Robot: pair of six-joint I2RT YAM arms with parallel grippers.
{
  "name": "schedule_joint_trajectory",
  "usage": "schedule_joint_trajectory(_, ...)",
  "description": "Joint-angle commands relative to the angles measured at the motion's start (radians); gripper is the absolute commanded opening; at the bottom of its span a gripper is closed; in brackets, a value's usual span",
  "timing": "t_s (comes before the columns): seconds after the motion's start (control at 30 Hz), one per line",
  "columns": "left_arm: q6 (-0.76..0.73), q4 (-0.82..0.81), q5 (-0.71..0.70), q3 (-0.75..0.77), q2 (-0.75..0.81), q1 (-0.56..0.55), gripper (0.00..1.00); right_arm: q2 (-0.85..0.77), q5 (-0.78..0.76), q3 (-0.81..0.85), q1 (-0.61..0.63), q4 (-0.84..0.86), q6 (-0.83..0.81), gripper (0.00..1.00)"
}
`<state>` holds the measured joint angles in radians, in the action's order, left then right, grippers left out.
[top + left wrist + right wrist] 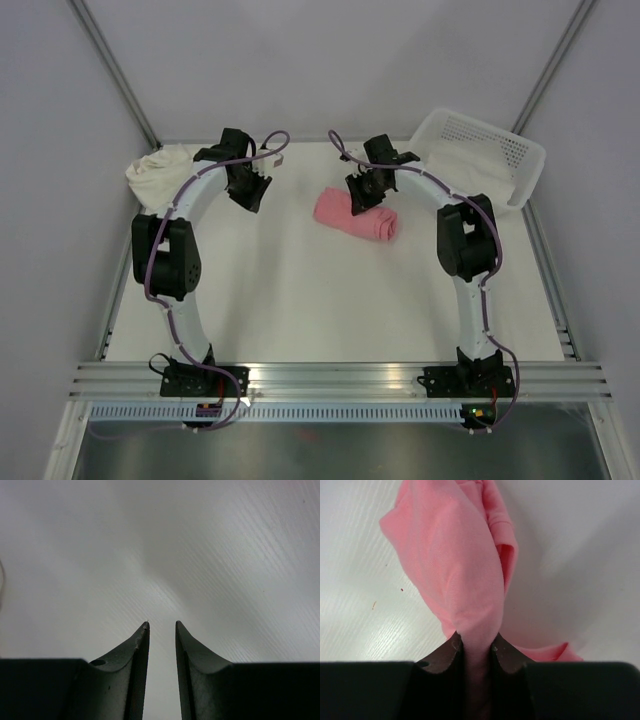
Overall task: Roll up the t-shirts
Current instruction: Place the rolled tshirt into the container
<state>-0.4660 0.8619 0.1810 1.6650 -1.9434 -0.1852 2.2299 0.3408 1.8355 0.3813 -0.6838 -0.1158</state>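
While your right end effector [475,638] was pinched shut on a fold of the salmon pink t-shirt [454,560], the cloth filled the narrow gap between its fingers and bunched out straight ahead of the tips. The rest of that shirt lay on the desk [300,300] directly in front of and under those fingers, as a loose, lumpy roll.

Your left end effector [162,625] had its fingers a little apart with nothing between them, and only bare desk lay ahead of it. The pink roll sat well off to its right. The cream t-shirt [158,166] lay crumpled to the left of it, not yet rolled. The white basket [500,150] stood beyond your right end effector, on its right.

I judge the main risk to be the grip itself. You appeared to hold only a fold of outer cloth, not the whole roll. A pull or lift from there would probably draw that layer out and loosen the turns, and nothing pinned the far side. A stray edge of pink also poked out beside the right finger and could trail or catch.

From above, the roll's long axis ran crosswise under the right end effector, from the left arm's side toward the right arm's. Its right end was angled slightly nearer the bases. The wrist view showed the pinched part pointing away from the fingertips.
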Motion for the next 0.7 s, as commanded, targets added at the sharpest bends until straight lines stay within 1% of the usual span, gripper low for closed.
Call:
schedule_joint_trajectory(0.0, -0.013, -0.009, -0.009, -0.001, 0.044, 0.006, 0.33, -0.095, -0.028, 0.034, -0.016, -0.013, -0.090, 0.00)
schedule_joint_trajectory(0.1, -0.020, -0.009, -0.018, -0.002, 0.043, 0.006, 0.33, -0.107, -0.002, 0.024, -0.032, -0.007, -0.079, 0.00)
schedule_joint_trajectory(0.17, -0.022, -0.009, -0.018, -0.005, 0.040, 0.006, 0.33, -0.125, -0.028, 0.015, -0.042, 0.004, -0.076, 0.00)
schedule_joint_trajectory(0.3, -0.014, -0.009, -0.011, -0.004, 0.040, 0.006, 0.33, -0.173, -0.095, -0.028, -0.042, 0.035, -0.123, 0.00)
schedule_joint_trajectory(0.33, -0.013, -0.009, -0.009, -0.005, 0.037, 0.006, 0.33, -0.194, -0.103, -0.042, -0.042, 0.043, -0.175, 0.00)
schedule_joint_trajectory(0.5, -0.014, -0.011, -0.021, -0.007, 0.032, 0.006, 0.33, -0.272, -0.160, -0.179, -0.044, 0.164, -0.304, 0.00)
schedule_joint_trajectory(0.67, -0.020, -0.012, -0.025, -0.010, 0.034, 0.007, 0.33, -0.302, -0.167, -0.200, -0.044, 0.199, -0.383, 0.00)
